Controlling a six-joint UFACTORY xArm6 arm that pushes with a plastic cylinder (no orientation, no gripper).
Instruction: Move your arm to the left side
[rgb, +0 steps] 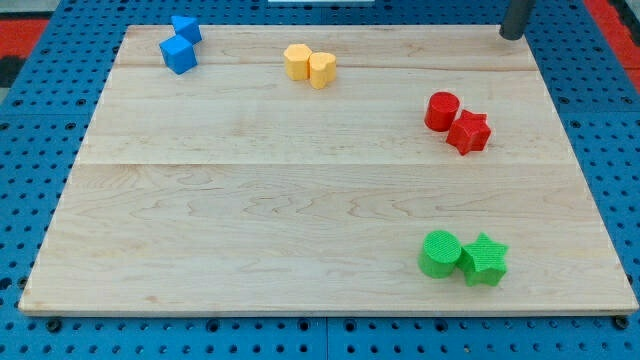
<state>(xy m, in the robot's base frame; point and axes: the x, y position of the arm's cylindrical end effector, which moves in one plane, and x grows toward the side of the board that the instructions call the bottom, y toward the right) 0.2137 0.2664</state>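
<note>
My tip (511, 36) is at the view's top right, at the far right corner of the wooden board (300, 200), apart from every block. The nearest blocks are a red cylinder (441, 110) and a red star (468, 132), touching each other, below and left of the tip. A yellow hexagon block (297, 61) and a yellow heart-like block (321, 69) touch at the top middle. Two blue blocks (186, 28) (178, 54) sit at the top left. A green cylinder (439, 253) and a green star (485, 259) touch at the bottom right.
The board lies on a blue perforated table (40, 150) that shows on all sides. A red patch (25, 35) lies at the view's top left beyond the board.
</note>
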